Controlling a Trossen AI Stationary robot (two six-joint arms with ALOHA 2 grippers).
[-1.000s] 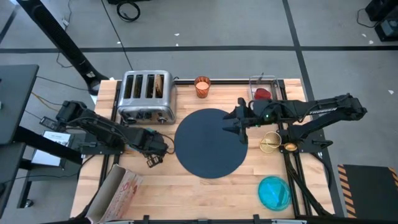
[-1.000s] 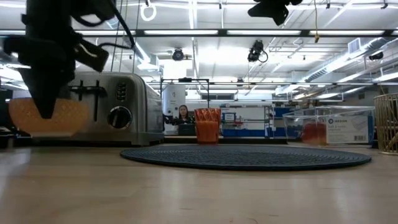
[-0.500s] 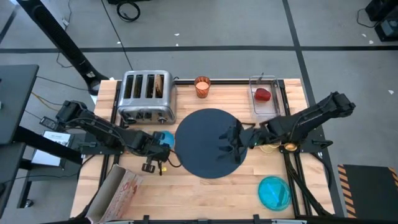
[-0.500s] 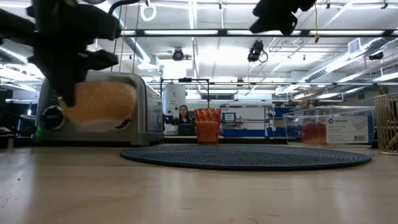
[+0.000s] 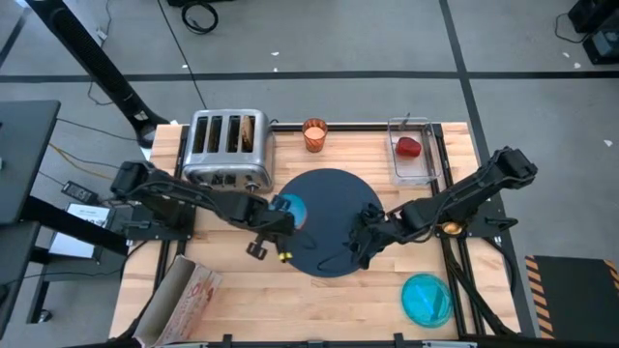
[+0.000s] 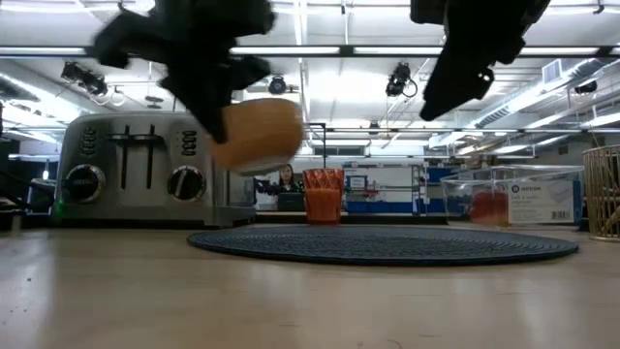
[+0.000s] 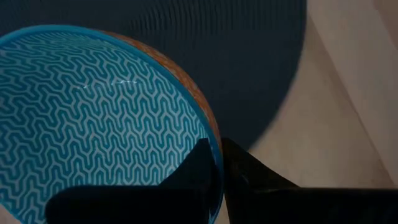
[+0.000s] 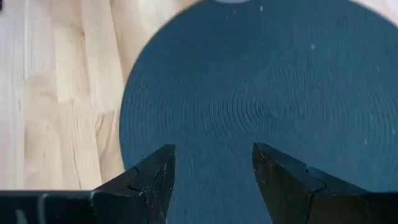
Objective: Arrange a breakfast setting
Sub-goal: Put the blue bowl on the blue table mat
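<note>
Left hand clenched on the rim of the small blue cereal bowl, carrying it in the air at the left edge of the dark-blue round mat. From counter height the bowl hangs well clear of the mat, its orange-tan outside facing the camera. The wrist view shows its two fingers pinched either side of the bowl's rim, zigzag pattern inside, mat below.

Right hand hovers over the mat's near-right part, fingers parted and grasping nothing; only the mat shows between them. It stays above the mat surface in the low view.

Mat lies at the centre of the wooden counter. Orange cup stands at the back of the counter, just beyond the mat. Red fruit sits in a clear container at the back right. Teal small plate at the front right corner. Toast slice in the right slot of the toaster, back left. A gold wire holder right of the mat, partly under the right arm. A cardboard box lies at the front left.
</note>
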